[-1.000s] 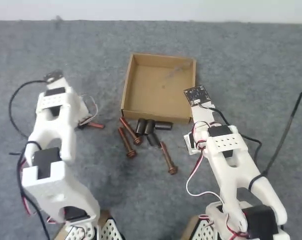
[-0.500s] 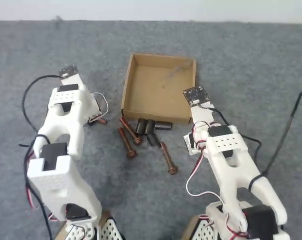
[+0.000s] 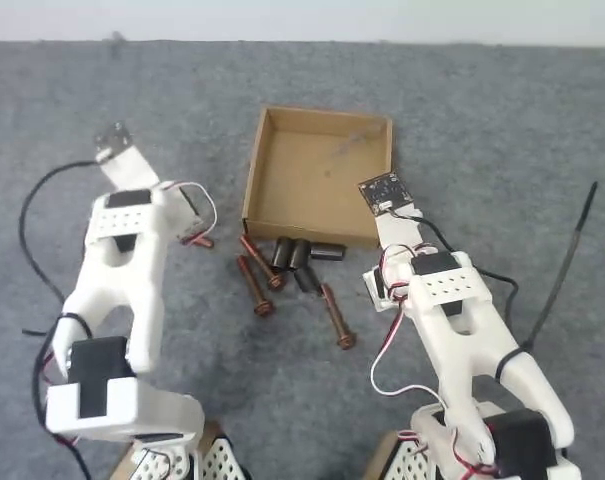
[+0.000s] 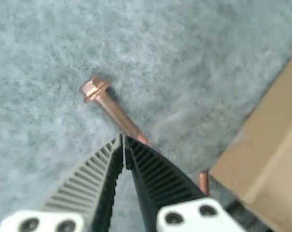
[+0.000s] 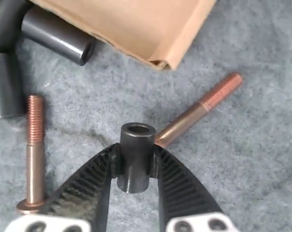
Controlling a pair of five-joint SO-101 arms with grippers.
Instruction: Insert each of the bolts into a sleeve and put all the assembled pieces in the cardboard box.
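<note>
Your right tool is clamped on a dark sleeve near a corner of the cardboard box. The sleeve looks stiff, smooth and probably slick, so grip it at mid-body. Your left tool has its jaws fully shut over the thread end of a copper bolt lying on the worktop; they do not pinch it. Bolts roll, so take the shank near the head
</note>
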